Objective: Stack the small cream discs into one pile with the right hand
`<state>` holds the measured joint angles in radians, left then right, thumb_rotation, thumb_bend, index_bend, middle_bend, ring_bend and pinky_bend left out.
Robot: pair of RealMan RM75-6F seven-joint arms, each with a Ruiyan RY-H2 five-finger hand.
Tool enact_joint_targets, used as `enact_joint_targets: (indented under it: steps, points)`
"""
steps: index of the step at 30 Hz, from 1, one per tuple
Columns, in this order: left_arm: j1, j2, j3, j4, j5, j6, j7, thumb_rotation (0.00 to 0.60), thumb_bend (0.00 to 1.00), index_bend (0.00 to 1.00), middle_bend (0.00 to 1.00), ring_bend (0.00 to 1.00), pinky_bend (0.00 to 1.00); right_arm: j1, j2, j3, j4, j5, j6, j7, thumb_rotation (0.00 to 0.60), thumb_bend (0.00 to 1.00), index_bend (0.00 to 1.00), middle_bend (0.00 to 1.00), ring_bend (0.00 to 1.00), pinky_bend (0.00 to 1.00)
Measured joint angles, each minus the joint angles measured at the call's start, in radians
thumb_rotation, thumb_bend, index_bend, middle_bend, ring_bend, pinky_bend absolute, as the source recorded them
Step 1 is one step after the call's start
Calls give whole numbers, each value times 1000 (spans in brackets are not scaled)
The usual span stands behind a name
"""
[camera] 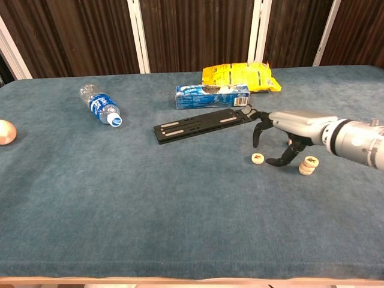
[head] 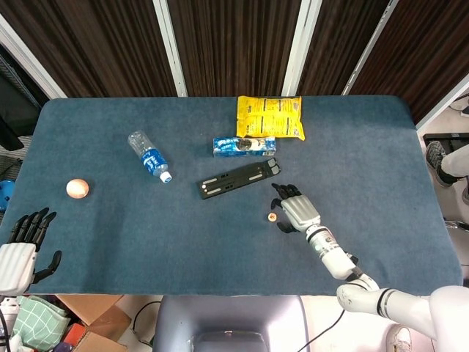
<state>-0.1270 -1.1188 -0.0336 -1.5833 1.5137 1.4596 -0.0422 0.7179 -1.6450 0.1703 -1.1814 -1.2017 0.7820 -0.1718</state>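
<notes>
The blue-covered desk [head: 110, 242] carries everything, and the right hand [head: 293, 211] hangs over its near-right part, fingers spread and arched downward, holding nothing. Out past the hand's fingertips lies a yellow snack bag [head: 269, 116], and nearer, just beyond the fingers, a long black bracket [head: 240, 179] sits at a slant with its end close to the hand. Between bag and bracket rests a blue-and-white carton [head: 245, 146]. Well off to the hand's left lies a plastic water bottle [head: 149, 155] on its side, and further left still a pale orange ball [head: 78, 188]. The left hand [head: 20, 246] hangs over the desk's near-left edge, far from the right one, fingers apart and empty. Right at the right hand, a single cream disc [camera: 257, 158] lies flat on the cloth between the thumb and the fingers [camera: 258, 132], though I cannot tell whether either touches it. Just behind the hand's thumb, on its wrist side, a short pile of cream discs [camera: 309, 164] stands on the cloth, apart from the hand.
</notes>
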Motion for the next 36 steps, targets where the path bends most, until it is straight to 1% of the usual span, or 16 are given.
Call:
enact_joint_targets:
  steps: [4, 24, 31, 36]
  points:
    - [2, 3, 0, -2, 2, 4, -3, 600, 452, 0, 17, 0, 81, 16, -25, 1, 23, 17, -9, -16, 600, 443, 530, 0, 0, 0]
    - [6, 9, 0, -3, 6, 10, -19, 600, 451, 0, 17, 0, 82, 40, -52, 0, 66, 59, -35, -27, 600, 443, 590, 0, 0, 0]
    - [7, 10, 0, -3, 9, 13, -21, 600, 451, 0, 17, 0, 82, 37, -44, 0, 50, 60, -16, -31, 600, 443, 638, 0, 0, 0]
    - [8, 10, 1, -2, 10, 16, -18, 600, 450, 0, 16, 0, 82, 24, -10, -8, -1, 32, 15, -25, 600, 443, 642, 0, 0, 0]
